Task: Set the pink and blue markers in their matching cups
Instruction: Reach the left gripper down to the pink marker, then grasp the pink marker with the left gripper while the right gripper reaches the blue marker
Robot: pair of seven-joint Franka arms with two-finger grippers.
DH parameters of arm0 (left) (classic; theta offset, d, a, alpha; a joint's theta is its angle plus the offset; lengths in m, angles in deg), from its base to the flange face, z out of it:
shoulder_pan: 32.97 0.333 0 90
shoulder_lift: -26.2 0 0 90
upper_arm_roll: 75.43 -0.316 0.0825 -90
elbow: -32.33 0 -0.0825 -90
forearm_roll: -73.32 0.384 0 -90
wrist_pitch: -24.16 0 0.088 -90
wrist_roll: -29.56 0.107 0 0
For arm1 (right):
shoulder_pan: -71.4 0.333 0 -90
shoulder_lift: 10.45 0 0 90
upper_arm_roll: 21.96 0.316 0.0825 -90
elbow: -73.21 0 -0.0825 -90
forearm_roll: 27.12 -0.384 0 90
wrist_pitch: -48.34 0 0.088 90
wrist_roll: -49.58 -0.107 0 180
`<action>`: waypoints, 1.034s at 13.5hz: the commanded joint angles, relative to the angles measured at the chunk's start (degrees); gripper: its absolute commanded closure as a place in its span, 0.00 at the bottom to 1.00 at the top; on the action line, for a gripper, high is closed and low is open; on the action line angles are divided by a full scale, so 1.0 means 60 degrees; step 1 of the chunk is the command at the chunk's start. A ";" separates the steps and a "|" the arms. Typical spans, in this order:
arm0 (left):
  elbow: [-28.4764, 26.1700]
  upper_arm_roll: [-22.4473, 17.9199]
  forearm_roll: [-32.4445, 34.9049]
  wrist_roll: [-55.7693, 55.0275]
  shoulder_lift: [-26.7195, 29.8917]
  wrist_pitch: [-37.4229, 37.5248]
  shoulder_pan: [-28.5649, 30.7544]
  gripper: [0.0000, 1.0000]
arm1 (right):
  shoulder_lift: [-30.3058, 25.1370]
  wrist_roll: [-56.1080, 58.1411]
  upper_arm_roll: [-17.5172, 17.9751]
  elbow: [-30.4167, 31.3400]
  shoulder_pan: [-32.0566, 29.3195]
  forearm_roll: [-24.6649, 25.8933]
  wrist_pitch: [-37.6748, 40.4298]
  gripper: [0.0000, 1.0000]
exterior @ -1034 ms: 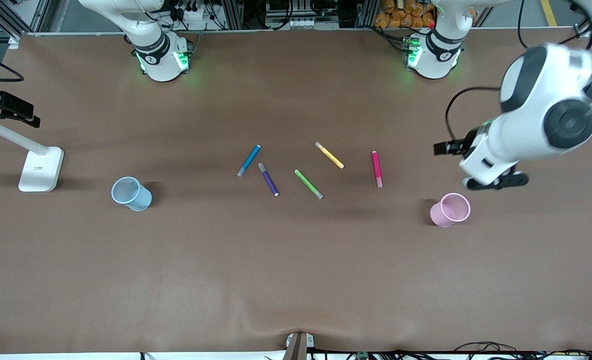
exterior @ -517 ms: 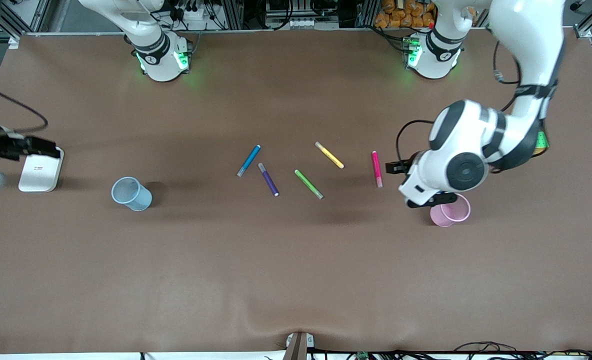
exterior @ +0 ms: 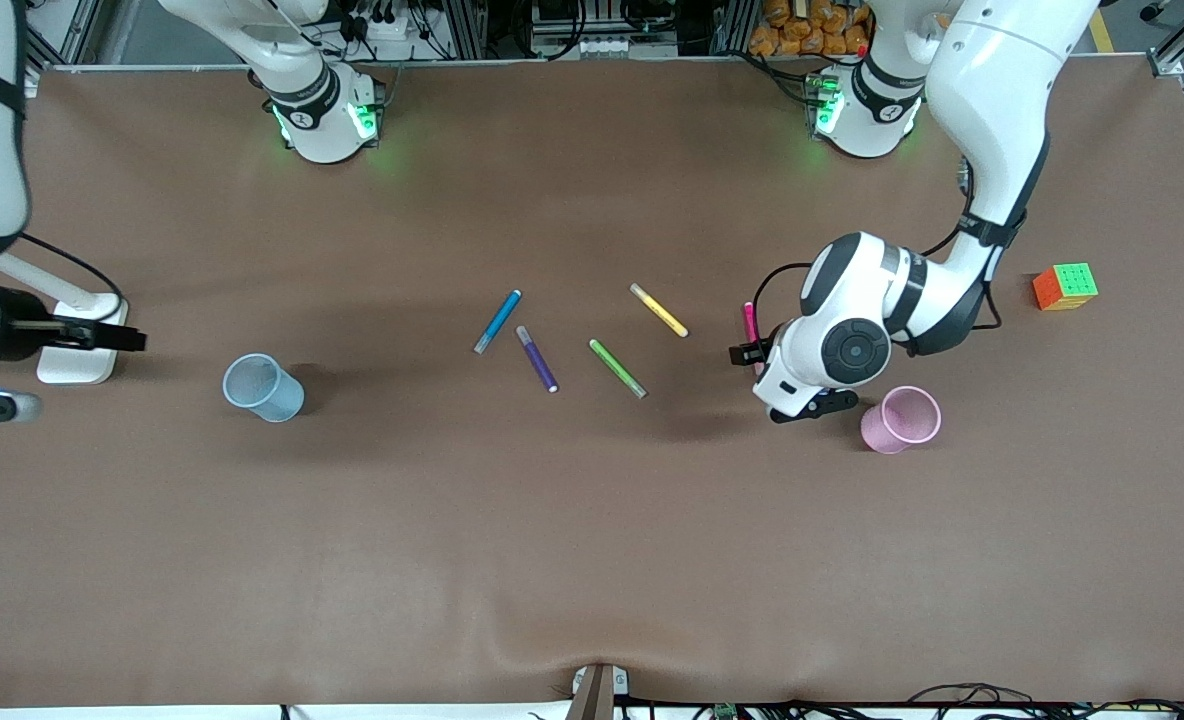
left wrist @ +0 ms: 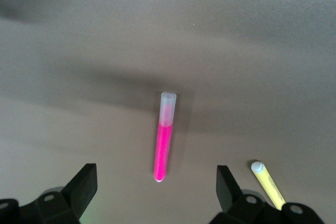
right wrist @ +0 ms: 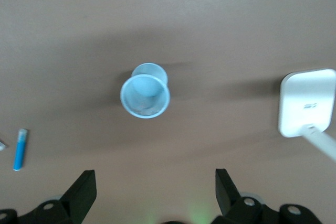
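Nothing placed yet: pink marker (left wrist: 164,137) and blue marker (exterior: 497,321) lie on bench (exterior: 592,550). Left hand (left wrist: 155,190) wide over pink marker; right hand (right wrist: 152,192) wide above blue cup (right wrist: 145,95). Pink cup (exterior: 902,419) empty.

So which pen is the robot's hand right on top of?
The pink marker. It lies on the table directly below the left gripper, between its open jaws, while the blue marker, purple pen, green pen and yellow pen lie toward the right arm's end.
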 commanded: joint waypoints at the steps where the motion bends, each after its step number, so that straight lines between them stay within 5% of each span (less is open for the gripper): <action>1: -0.0121 -0.0007 0.0006 -0.0147 -0.0125 -0.0295 0.0010 0.05 | 0.0033 -0.1120 0.0014 0.0266 0.0320 -0.0848 0.0020 0.00; 3: -0.0339 -0.0007 0.0020 -0.0147 -0.0184 -0.0602 0.0039 0.21 | 0.0019 -0.1779 0.0014 0.0704 0.0509 -0.1350 -0.0286 0.00; 7: -0.0575 -0.0007 0.0021 -0.0147 -0.0301 -0.1014 0.0083 0.37 | -0.0054 -0.3479 0.0014 0.1466 0.1490 -0.1351 -0.0813 0.00; 11: -0.0575 -0.0007 0.0021 -0.0132 -0.0521 -0.1190 0.0127 0.49 | -0.0055 -0.5000 0.0014 0.2330 0.2397 -0.1424 -0.1604 0.00; 14: -0.0575 -0.0021 0.0035 -0.0132 -0.0668 -0.1409 0.0127 0.49 | -0.0113 -0.6788 0.0014 0.3588 0.3509 -0.1673 -0.3387 0.00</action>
